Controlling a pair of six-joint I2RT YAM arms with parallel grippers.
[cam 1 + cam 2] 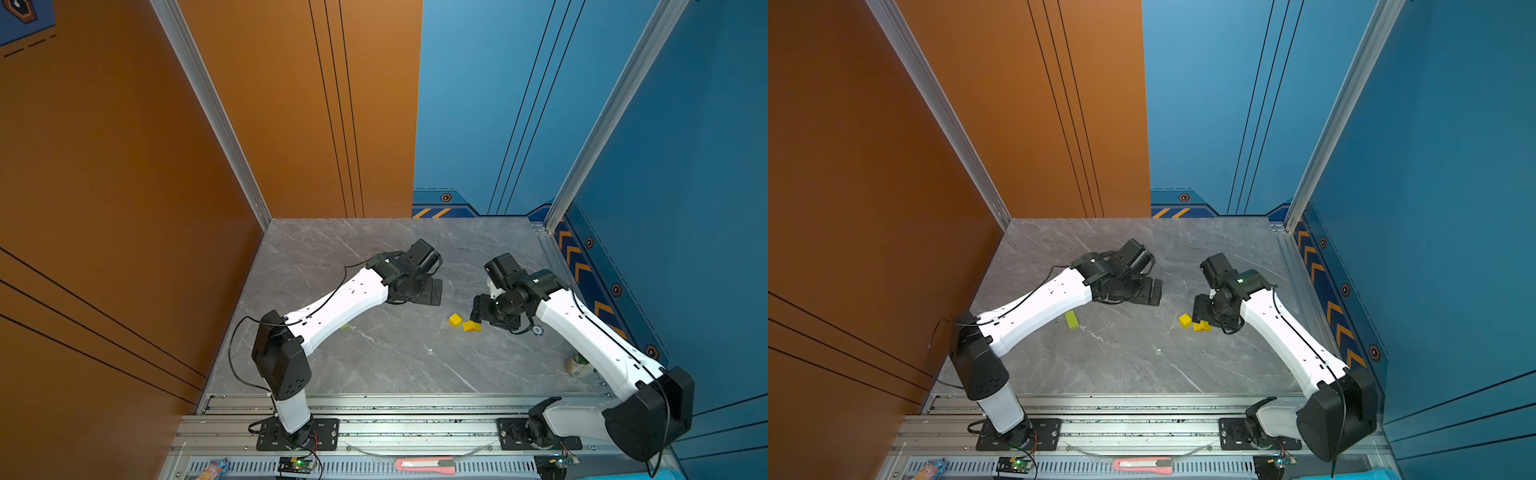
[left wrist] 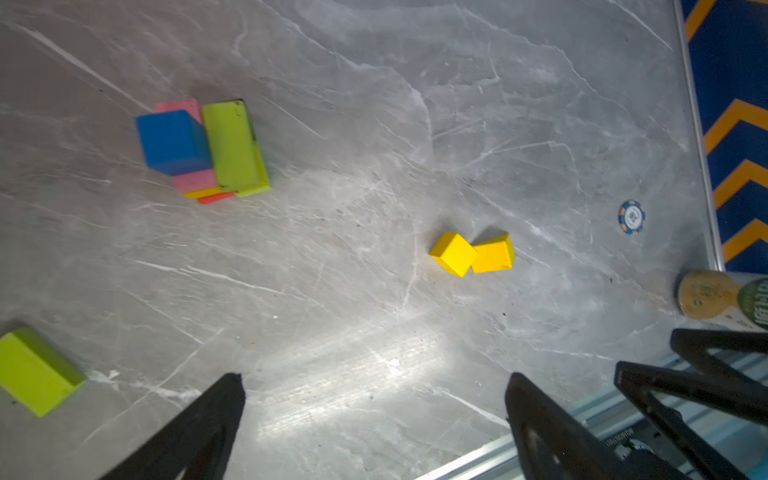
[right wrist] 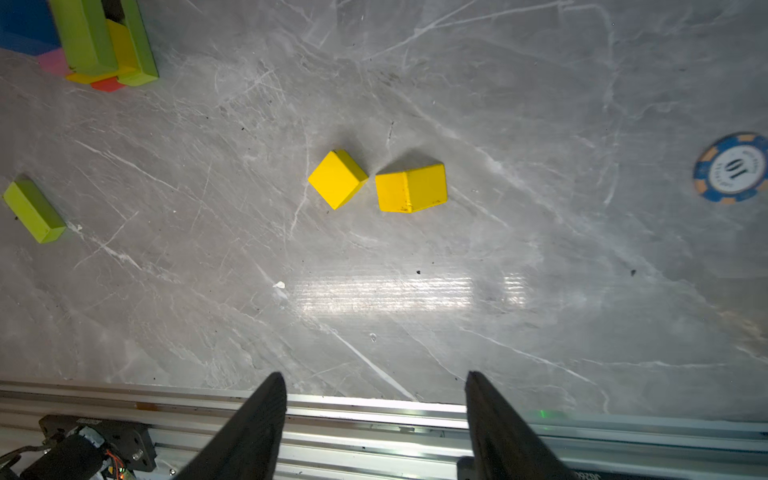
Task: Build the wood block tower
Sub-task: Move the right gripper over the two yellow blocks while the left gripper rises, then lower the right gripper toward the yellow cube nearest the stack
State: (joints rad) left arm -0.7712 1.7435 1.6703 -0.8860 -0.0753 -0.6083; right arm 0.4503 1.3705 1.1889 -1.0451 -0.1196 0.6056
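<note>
Left pincer (image 2: 376,378) gapes wide, empty; right pincer (image 3: 374,375) apart, empty, above veined grey marble-look worktop (image 3: 540,291); matte yellow cube (image 3: 337,178) just beside yellow triangular prism (image 3: 411,188).

Tower (image 3: 85,39) cropped at right wrist view's edge

A grey marble-patterned counter (image 1: 374,365) was seen carrying several loose things. A yellow wooden cube (image 3: 337,178) was laid just beside a yellow wooden triangular prism (image 3: 411,188), right of the middle. A lime-green wooden bar (image 3: 33,212) was laid flat, well apart from them. A low multicoloured stack of wooden blocks (image 2: 203,149) was stood on a red bottom piece. A blue-and-orange round chip (image 3: 732,167) and a green-and-white can (image 2: 723,299) were found near the right edge.
</note>
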